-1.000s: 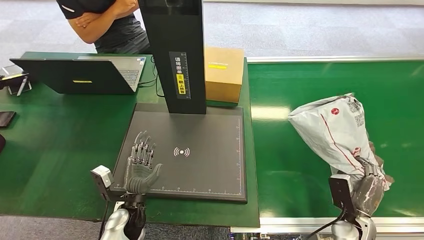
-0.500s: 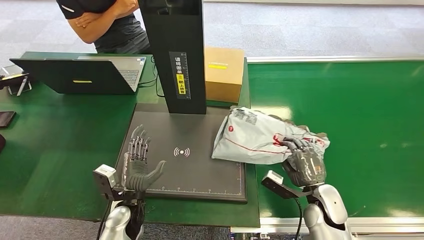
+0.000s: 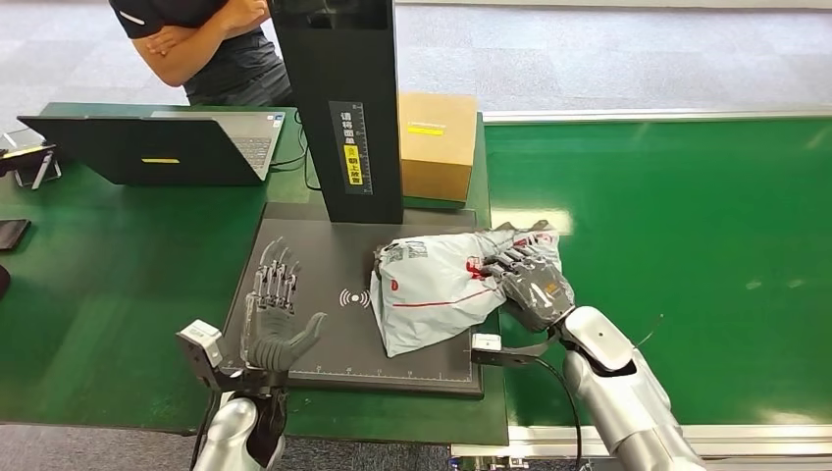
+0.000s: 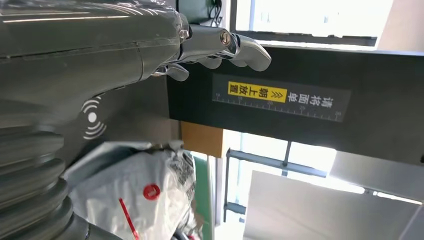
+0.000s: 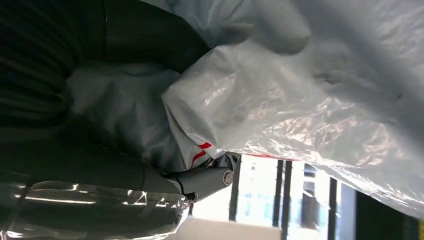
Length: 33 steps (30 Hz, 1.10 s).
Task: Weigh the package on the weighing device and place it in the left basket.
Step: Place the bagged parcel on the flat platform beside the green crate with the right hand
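The grey poly mailer package [image 3: 446, 285] is being held by the right hand [image 3: 530, 280], fingers closed on its right end, and is lying on the right half of the black weighing platform [image 3: 324, 260]. The left hand [image 3: 275, 319] is being kept open and empty over the platform's near-left corner. Weighing is judged under way; the basket transfer is outstanding. A yellow label with Chinese characters is shown on the scale column [image 3: 343, 108]; a red round logo is printed on the package.

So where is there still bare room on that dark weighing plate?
The weighing plate is bare between the left hand and the grey package, around the wireless symbol, and along its near edge. The right half is crowded: the right hand holds the package there, with the black column behind.
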### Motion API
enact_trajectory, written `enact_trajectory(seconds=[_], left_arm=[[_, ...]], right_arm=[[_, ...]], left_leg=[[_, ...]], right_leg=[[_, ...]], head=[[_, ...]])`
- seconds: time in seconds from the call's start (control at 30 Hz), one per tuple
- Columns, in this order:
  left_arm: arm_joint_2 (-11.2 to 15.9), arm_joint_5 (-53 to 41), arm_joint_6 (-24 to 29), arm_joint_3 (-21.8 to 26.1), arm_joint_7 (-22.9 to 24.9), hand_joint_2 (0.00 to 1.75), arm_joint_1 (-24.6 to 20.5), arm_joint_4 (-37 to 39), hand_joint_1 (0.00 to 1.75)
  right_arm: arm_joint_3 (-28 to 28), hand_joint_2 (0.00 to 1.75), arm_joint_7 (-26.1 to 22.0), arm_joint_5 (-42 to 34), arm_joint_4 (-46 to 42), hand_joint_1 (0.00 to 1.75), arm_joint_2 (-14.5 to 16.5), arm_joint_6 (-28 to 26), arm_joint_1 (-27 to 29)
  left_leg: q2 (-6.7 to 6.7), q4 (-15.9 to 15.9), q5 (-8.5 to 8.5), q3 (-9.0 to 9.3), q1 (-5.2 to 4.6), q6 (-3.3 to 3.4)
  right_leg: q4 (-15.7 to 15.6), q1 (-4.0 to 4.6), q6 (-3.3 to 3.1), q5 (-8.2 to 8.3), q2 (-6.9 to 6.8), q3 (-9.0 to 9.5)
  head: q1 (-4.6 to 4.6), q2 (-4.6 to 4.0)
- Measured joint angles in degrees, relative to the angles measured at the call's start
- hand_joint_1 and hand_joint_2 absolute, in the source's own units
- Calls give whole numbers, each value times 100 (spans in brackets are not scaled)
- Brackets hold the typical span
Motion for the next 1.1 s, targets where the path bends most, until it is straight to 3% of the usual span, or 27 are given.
enact_trajectory(seconds=[0.2, 0.37, 0.6, 0.8, 0.93, 0.97, 1.0, 1.1], left_arm=[[-4, 67, -56, -68, -7, 175, -149, 33, 0], [-3, 361, -160, -119, 5, 175, -221, 73, 0], [-3, 458, -168, -189, 41, 175, -262, 93, 0], [-3, 619, -261, -244, 116, 175, -263, 93, 0], [-3, 619, -268, -312, 153, 175, -264, 93, 0], [-3, 618, -268, -319, 156, 175, -263, 93, 0], [-3, 618, -268, -321, 157, 175, -263, 93, 0], [-3, 609, -270, -328, 172, 175, -264, 93, 0]], right_arm=[[679, 175, -305, -67, 332, 175, -58, -864, -526], [1073, 175, -612, -564, 525, 175, 51, -1192, -895], [1419, 175, -789, -1252, 955, 175, 369, -925, -1203], [1580, 175, -492, -1411, 1623, 175, 655, -318, -1410], [1602, 175, -336, -1466, 1999, 175, 839, -218, -1454], [1609, 175, -332, -1470, 2058, 170, 864, -218, -1465], [1615, 175, -330, -1474, 2110, 148, 885, -214, -1477], [1625, 175, -273, -1482, 2235, 22, 934, -148, -1512]], left_leg=[[0, 0, 5, -6, 0, -7], [-1, 0, 6, -9, 0, -8], [-1, 0, 6, -14, 0, -9], [-3, 0, 9, -18, 0, -10], [-2, 0, 9, -18, 0, -11], [-2, 0, 9, -18, 0, -11], [-2, 0, 9, -18, 0, -11], [-2, 0, 10, -18, 0, -11]], right_leg=[[10, 0, -2, 1, 0, -8], [13, 0, -2, 1, -1, -12], [15, 0, -3, 1, -2, -17], [16, 0, -4, 1, -4, -20], [16, 0, -4, 1, -4, -21], [16, 0, -4, 1, -4, -21], [16, 0, -4, 1, -4, -22], [16, 0, -4, 2, -4, -22]], head=[[-1, 0], [-1, 0], [-1, 0], [-1, 0], [-1, 0], [-1, 0], [-1, 0], [-1, 0]])
